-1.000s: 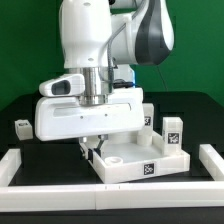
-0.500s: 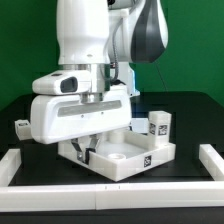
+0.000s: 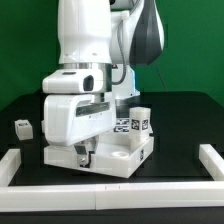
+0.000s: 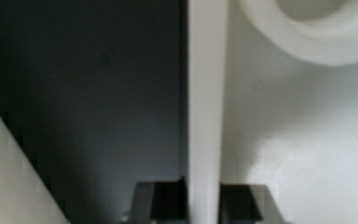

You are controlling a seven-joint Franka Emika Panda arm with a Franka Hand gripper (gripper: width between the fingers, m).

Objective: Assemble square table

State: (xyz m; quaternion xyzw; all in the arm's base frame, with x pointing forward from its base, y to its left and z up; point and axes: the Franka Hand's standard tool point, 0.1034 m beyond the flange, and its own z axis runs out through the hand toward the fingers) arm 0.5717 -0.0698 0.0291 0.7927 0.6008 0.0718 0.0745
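The white square tabletop lies on the black table, with a round corner socket facing up. My gripper is shut on its rim at the exterior view's left. In the wrist view the thin white rim runs between my two dark fingers, and a round socket shows beside it. One tagged white leg stands on the slab. Another small tagged leg lies apart at the exterior view's left.
White L-shaped border rails run along the front, with upright ends at the left and right. The arm's bulky white wrist hides much of the slab's far side.
My gripper has swung toward the exterior view's left and turned, dragging the tabletop with it. The slab has rotated, and the tagged leg on it now stands closer to the middle.
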